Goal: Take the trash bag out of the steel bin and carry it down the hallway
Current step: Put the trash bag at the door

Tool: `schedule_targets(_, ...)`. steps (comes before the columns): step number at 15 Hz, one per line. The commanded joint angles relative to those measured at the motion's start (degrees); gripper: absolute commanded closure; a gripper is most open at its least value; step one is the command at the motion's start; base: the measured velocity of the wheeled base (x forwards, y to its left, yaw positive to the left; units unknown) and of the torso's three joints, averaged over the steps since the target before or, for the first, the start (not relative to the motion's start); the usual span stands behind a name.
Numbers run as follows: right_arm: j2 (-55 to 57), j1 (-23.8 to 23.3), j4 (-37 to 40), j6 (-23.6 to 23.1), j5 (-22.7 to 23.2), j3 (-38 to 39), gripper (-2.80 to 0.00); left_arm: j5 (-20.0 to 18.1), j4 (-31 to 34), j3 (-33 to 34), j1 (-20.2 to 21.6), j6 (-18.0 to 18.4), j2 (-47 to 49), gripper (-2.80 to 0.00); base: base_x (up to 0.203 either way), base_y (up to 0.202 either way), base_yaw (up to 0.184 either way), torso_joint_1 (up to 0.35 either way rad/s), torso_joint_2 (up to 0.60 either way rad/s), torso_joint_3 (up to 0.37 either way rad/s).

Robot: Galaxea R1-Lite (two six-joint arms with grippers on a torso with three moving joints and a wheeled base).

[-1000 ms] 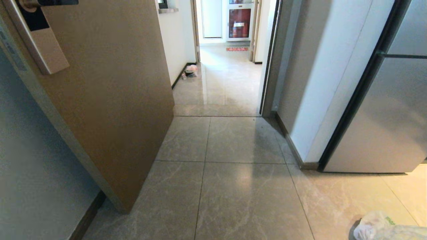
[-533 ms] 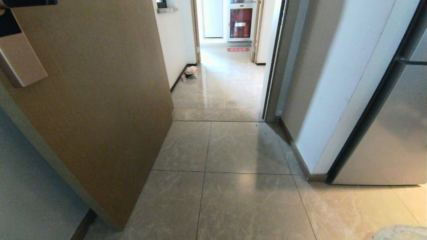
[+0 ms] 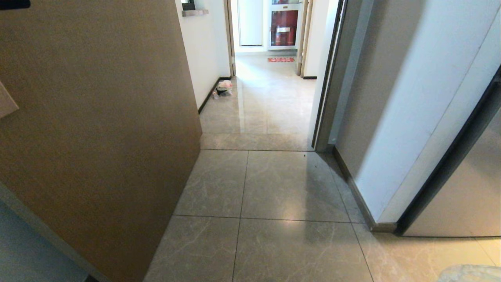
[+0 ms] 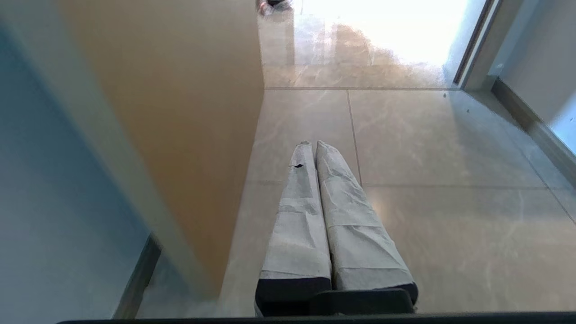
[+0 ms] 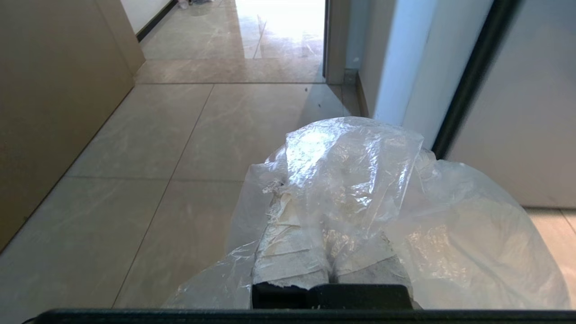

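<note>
Trash bag [image 5: 360, 189] bunched over and around right gripper [image 5: 330, 252] fingers pinching its film, left gripper [image 4: 315, 148] pressed together empty, doorway nearer than a second ago: hallway [image 3: 258, 102] carry under way.

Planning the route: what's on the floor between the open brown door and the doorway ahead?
Only bare floor tiles, seen in the head view. The nearest clutter is a small bag beyond the doorway, past the door.

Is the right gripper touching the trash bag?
Touching: in the right wrist view the trash bag is draped over the right gripper, its fingers shut on the plastic.
</note>
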Motion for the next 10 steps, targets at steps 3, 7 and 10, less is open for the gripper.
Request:
schedule_targets(3, 0.0, 0.0, 0.0, 0.0, 0.0, 0.1, 0.0, 0.0, 0.0, 0.2, 0.0, -0.1, 0.1, 0.0, 0.194, 0.0, 0.001, 0.0, 0.0, 0.003)
schedule_targets(7, 0.0, 0.0, 0.0, 0.0, 0.0, 0.1, 0.0, 0.0, 0.0, 0.2, 0.0, -0.1, 0.1, 0.0, 0.193, 0.0, 0.001, 0.002, 0.0, 0.001)
schedule_targets(10, 0.0, 0.0, 0.0, 0.0, 0.0, 0.1, 0.0, 0.0, 0.0, 0.2, 0.0, -0.1, 0.1, 0.0, 0.193, 0.0, 0.001, 0.005, 0.0, 0.004)
